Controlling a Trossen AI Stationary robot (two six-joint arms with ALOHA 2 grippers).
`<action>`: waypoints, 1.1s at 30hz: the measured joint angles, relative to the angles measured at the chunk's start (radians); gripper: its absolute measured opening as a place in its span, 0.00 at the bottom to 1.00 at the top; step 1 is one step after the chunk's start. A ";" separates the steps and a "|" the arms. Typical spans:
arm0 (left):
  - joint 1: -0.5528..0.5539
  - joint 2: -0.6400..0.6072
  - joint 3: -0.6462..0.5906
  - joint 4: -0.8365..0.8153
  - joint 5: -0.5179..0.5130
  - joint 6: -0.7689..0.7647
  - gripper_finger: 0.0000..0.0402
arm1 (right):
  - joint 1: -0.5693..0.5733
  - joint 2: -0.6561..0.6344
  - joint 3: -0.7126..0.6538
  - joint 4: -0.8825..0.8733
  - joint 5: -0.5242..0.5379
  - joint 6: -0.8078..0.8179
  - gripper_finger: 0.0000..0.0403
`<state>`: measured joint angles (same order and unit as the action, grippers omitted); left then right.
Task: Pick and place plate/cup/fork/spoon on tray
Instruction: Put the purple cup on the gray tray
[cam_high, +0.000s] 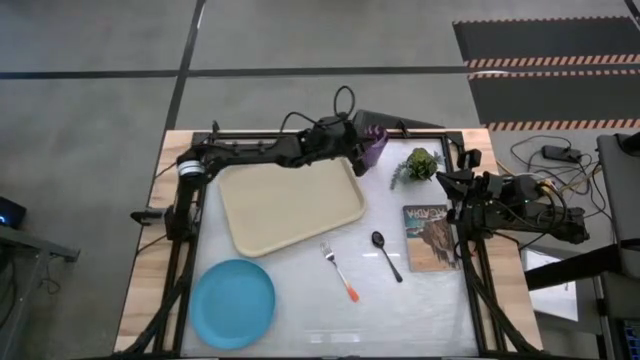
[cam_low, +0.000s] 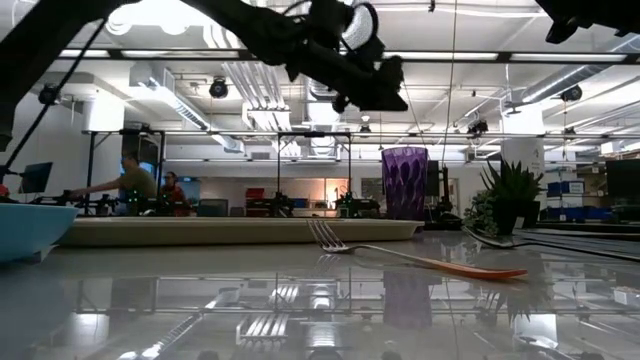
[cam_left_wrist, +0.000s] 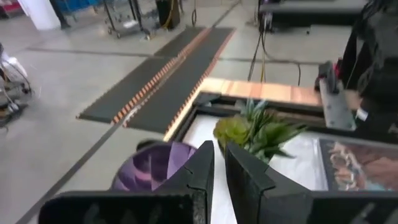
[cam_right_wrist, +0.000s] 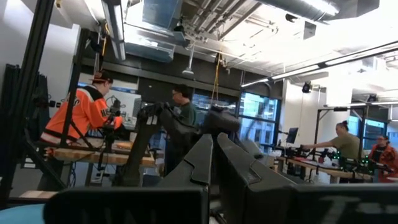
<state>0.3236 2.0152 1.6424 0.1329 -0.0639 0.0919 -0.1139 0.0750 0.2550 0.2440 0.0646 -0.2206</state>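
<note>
The purple ribbed cup (cam_high: 376, 150) stands upright on the table off the far right corner of the cream tray (cam_high: 290, 205); it also shows in the low view (cam_low: 405, 182). My left gripper (cam_high: 362, 140) is shut and hovers just above the cup, which sits beside its fingertips in the left wrist view (cam_left_wrist: 155, 169). The light-blue plate (cam_high: 232, 303) lies at the near left. The orange-handled fork (cam_high: 340, 271) and the dark spoon (cam_high: 386, 255) lie on the table near the tray's right side. My right gripper (cam_high: 447, 182) is shut and waits at the right edge.
A small green potted plant (cam_high: 420, 164) stands right of the cup, close to my left gripper. A picture book (cam_high: 430, 238) lies at the right, beside the spoon. People work at benches in the room beyond the table.
</note>
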 joint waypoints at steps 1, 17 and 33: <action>0.003 0.019 0.022 -0.023 0.002 0.002 0.06 | 0.000 0.000 0.000 -0.001 0.000 0.000 0.02; 0.026 0.058 0.072 -0.183 0.086 0.075 0.12 | 0.000 0.000 0.000 -0.015 0.016 0.000 0.02; 0.024 0.055 0.051 -0.151 0.087 0.321 0.53 | 0.000 0.000 0.000 -0.030 0.016 -0.015 0.02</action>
<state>0.3473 2.0705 1.6938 -0.0179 0.0235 0.4133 -0.1140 0.0750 0.2546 0.2138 0.0811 -0.2356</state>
